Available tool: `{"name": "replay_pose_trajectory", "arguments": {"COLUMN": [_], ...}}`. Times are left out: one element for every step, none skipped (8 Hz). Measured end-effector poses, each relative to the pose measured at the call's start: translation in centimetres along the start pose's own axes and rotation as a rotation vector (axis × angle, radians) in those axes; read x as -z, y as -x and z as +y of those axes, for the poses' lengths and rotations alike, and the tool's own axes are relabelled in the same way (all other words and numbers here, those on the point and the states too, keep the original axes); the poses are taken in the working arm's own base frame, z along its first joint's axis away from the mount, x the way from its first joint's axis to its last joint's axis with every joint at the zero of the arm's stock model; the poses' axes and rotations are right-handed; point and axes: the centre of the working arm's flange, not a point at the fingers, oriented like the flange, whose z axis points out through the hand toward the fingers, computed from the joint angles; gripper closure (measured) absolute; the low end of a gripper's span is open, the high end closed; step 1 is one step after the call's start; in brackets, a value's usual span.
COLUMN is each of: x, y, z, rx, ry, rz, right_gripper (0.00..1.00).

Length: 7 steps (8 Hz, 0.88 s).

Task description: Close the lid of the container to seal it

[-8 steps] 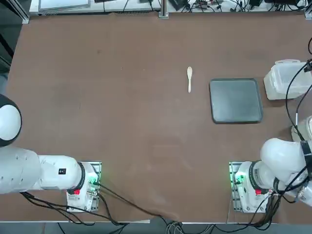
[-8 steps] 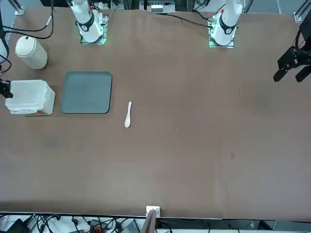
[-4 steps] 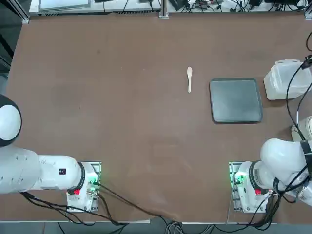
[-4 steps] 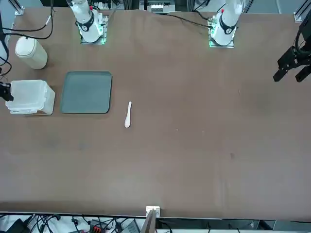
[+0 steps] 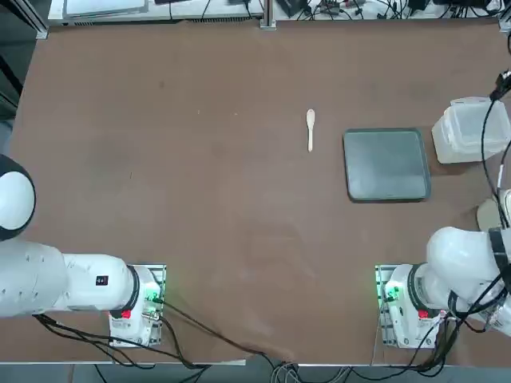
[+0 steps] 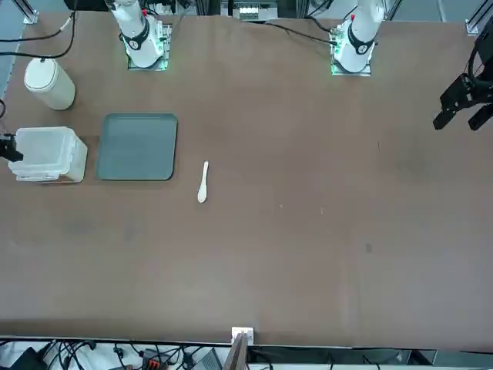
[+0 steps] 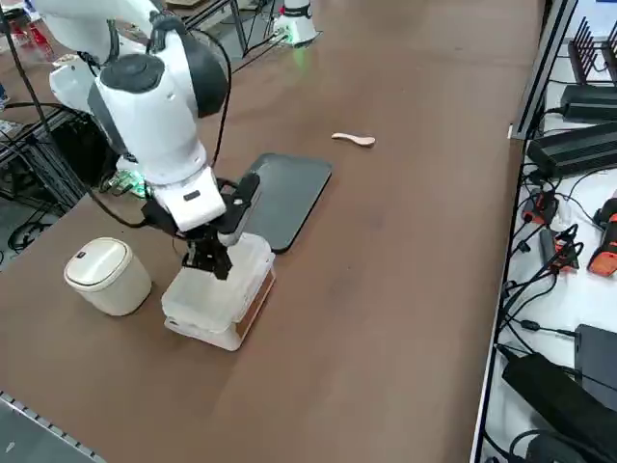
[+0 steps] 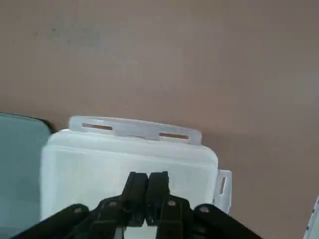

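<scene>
The container (image 5: 461,132) is a small white translucent box near the table's right edge, beside the grey tray. Its lid (image 8: 130,158) lies flat on top of the box, with a latch tab (image 8: 134,129) at one edge. My right gripper (image 7: 214,262) hangs well above the lid, fingers shut together with nothing between them. In the wrist view the gripper (image 8: 148,181) sits over the lid's middle. In the front view the gripper (image 6: 8,146) shows at the container's (image 6: 48,154) outer side. The fingertips do not touch the lid.
A dark grey flat tray (image 5: 386,163) lies just inboard of the container. A small pale spoon (image 5: 310,128) lies further toward the table's middle. A white cylindrical bin (image 7: 106,275) stands close to the container on the robot's side. The table edge runs some way from the container.
The right arm and its cable have shifted slightly toward the table's right edge. The container, tray and spoon have not moved.
</scene>
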Motion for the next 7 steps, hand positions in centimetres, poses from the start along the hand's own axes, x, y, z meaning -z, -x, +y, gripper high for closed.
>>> {"name": "replay_pose_trajectory", "arguments": {"x": [1.7,3.4,5.6,8.0,10.8,13.5,16.2], "y": [-0.7,-1.3,-1.9,-2.4,-2.8,-3.2,-4.0], "z": [-1.0,-2.5,-4.6,-7.1,-9.9,-12.7,-15.8], "rx": [-0.025,-0.053,-0.074,-0.100,-0.125,-0.149,-0.168], "ry": [-0.023,-0.051,-0.063,-0.067,-0.071,-0.071,-0.068], "rz": [-0.006,-0.009,-0.010,-0.022,-0.049,-0.072,-0.088], "right_gripper": [0.98,0.98,0.98,0.98,0.98,0.95,0.89]}}
